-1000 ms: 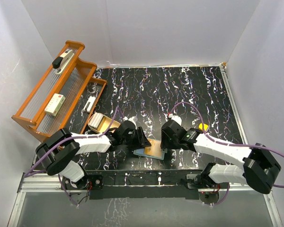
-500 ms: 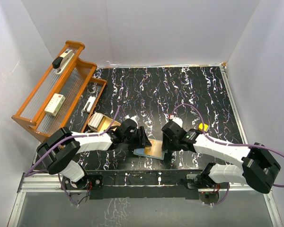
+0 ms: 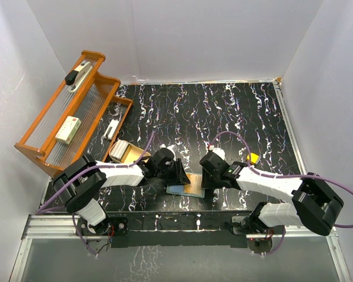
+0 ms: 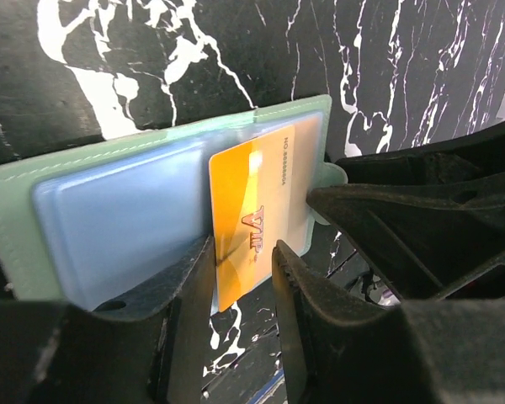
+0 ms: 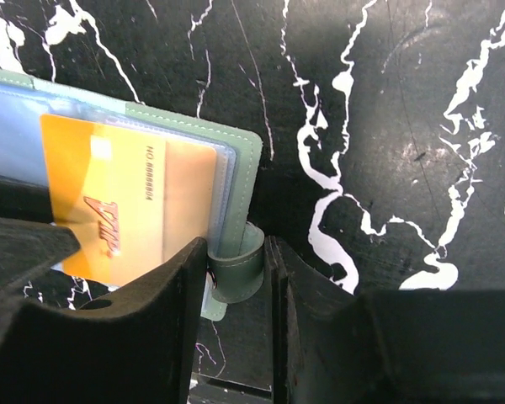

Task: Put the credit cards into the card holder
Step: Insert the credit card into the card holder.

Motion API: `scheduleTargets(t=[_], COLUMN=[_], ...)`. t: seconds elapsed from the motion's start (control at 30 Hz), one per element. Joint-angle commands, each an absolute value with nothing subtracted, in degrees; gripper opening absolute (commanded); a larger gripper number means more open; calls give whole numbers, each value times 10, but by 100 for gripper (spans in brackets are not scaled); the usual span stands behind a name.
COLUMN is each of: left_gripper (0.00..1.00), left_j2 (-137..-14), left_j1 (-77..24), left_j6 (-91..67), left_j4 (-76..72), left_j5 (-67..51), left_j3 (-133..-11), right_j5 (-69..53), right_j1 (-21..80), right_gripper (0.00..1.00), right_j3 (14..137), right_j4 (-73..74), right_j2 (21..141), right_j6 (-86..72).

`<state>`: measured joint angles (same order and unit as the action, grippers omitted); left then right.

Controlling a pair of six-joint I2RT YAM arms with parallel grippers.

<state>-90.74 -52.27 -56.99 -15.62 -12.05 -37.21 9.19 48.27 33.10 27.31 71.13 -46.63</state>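
The card holder (image 4: 109,219) lies open on the marble table, green outside and pale blue inside; it also shows in the top view (image 3: 177,190). An orange card (image 4: 252,210) sits partly in its right-hand slot, with its near end sticking out. My left gripper (image 4: 242,295) is slightly open, and its fingers straddle that free end. My right gripper (image 5: 236,286) is closing on the holder's green snap tab (image 5: 240,269), beside the orange card (image 5: 126,194). In the top view the left gripper (image 3: 182,174) and right gripper (image 3: 203,179) meet over the holder. The other cards are out of clear view.
A wooden rack (image 3: 65,120) with a stapler and small items stands at the back left. A tan dish (image 3: 126,151) sits just behind the left arm. A small yellow object (image 3: 253,157) lies by the right arm. The table's near edge is close below the holder.
Both grippers have edged a little closer together over the card holder. The left one has moved slightly right. The holder has stayed in place.
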Motion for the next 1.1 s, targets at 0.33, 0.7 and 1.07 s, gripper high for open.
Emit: scheduleTargets(t=[0.33,0.7,1.07], left_gripper=[31,45,53], left_j2=[-935,-868,-750], left_j1=[-556,-556,-533], left_j6=[-557,-522,-465], left_j4=[-177,-72,135], left_j5=[-113,-56,55], left_j3=[-412,-427,-467], right_j5=[101,149,121], right_j1=[483,483,483], right_gripper=[28,36,59], right_j3=[330,362,404], right_j4=[187,253,286], right_j2=[731,704,690], right_j6=[-422,-422,-431])
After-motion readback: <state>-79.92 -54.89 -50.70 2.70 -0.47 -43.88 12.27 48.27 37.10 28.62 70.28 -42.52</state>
